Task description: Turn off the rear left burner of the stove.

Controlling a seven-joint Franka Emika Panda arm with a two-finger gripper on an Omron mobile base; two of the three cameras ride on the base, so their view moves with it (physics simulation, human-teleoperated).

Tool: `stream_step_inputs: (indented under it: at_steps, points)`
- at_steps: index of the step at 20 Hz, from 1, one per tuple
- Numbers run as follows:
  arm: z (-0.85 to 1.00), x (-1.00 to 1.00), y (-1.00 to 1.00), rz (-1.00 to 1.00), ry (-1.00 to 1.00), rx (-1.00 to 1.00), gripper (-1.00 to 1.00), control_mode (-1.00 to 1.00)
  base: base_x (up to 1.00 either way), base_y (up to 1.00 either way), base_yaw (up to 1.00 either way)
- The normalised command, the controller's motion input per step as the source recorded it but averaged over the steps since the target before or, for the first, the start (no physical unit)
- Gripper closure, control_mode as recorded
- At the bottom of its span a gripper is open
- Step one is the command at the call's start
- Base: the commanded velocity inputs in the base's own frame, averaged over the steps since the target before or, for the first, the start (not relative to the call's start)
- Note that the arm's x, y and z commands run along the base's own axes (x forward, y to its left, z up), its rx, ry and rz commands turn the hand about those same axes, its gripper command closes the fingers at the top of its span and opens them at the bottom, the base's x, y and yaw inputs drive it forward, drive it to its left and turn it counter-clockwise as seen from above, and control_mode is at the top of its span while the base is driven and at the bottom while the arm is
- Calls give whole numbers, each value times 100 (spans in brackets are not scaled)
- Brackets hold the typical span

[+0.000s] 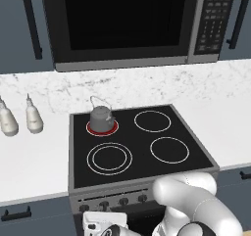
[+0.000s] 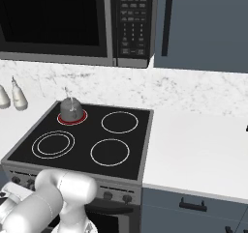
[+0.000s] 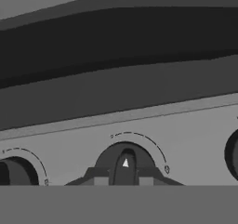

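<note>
The rear left burner (image 1: 88, 128) (image 2: 82, 117) glows red on the black glass stove (image 1: 139, 141) (image 2: 86, 134), and a small grey kettle (image 1: 101, 116) (image 2: 70, 109) stands on it. The other three rings are unlit white outlines. My gripper (image 3: 124, 180) is low at the stove's front panel, below the left part of the knob row (image 1: 113, 202). In the hand view its two fingers (image 3: 99, 178) press against either side of the ridge of a dark knob (image 3: 124, 160). That knob's white pointer aims straight up inside a dashed arc.
Neighbouring knobs (image 3: 11, 172) (image 3: 232, 155) sit close on either side of the held one. A black microwave (image 1: 130, 22) hangs above the stove. Two pale bottles (image 1: 33, 116) stand on the white counter (image 1: 29, 161) to the left. Dark drawer fronts lie below the counter.
</note>
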Motion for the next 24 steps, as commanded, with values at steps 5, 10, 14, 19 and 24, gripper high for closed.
stream_step_inputs:
  at_steps: [5,10,14,19,24]
  points:
    - [14,0,0,-10,5,36,100,-100,0,0,0]
    - [13,11,0,-13,6,38,100,-100,0,0,0]
    - [17,16,0,-15,5,38,100,-100,0,0,0]
    - [15,12,0,-16,4,41,100,-100,0,0,0]
    - [16,17,0,-17,1,42,100,-100,0,0,0]
